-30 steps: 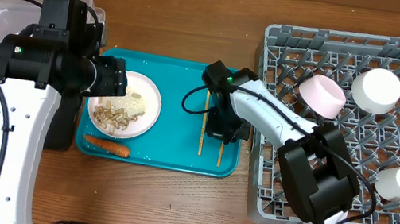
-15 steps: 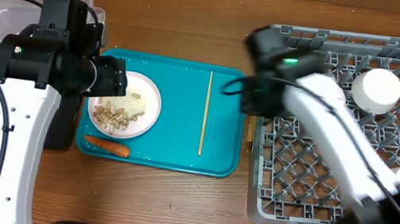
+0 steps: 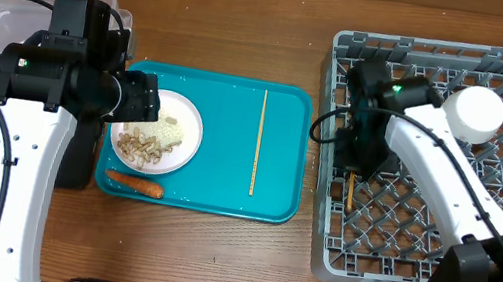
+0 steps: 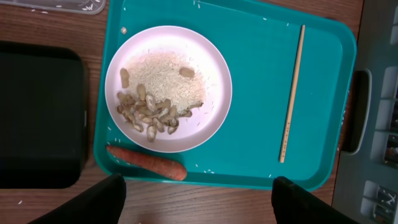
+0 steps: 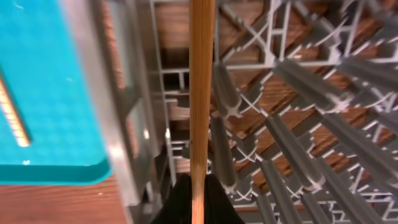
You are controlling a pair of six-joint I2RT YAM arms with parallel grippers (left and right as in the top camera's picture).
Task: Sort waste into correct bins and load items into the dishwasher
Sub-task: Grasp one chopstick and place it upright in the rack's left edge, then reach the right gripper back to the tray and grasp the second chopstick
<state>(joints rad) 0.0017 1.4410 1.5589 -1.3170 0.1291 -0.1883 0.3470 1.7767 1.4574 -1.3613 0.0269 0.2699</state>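
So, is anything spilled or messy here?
A little. A few rice grains lie off the plate, scattered on the tray. One chopstick lies on the tray; the other chopstick is in the right gripper at the rack.

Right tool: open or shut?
Shut on the thin wooden chopstick: the right wrist view shows the right tool pinching it above the grey plastic lattice dish rack.

No legible text or labels anywhere

Plate [image 4: 168, 62] (rice, peanuts) beside carrot [image 4: 147, 161]
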